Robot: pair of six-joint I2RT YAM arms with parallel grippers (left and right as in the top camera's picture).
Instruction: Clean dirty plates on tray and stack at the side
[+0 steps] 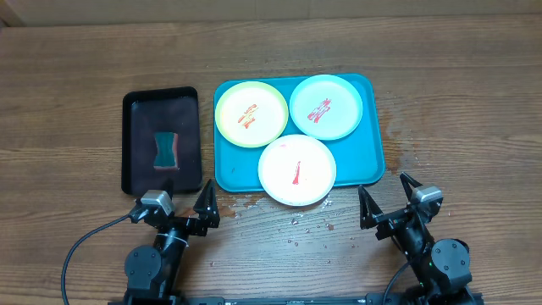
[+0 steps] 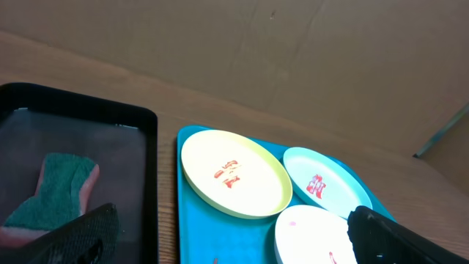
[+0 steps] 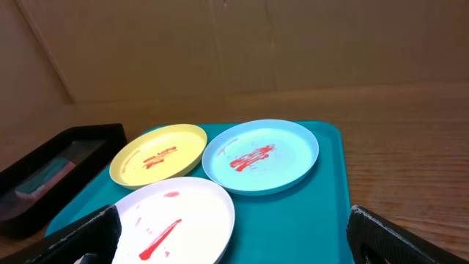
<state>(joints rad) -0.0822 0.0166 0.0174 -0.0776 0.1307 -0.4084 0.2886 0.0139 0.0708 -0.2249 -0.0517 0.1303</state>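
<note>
Overhead: 3 plates (image 1: 251, 113) & 2 trays (image 1: 361, 161)

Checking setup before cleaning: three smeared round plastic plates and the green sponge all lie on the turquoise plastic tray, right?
Not the green sponge: the overhead view shows it in the black rectangular tray. The three smeared round plastic plates do lie on the turquoise plastic tray.

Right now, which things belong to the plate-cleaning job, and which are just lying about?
Job: yellow-green plate, mint plate, white plate, all red-smeared; turquoise tray; probably the sponge in the black tray.
Lying about: droplets on the table.
</note>
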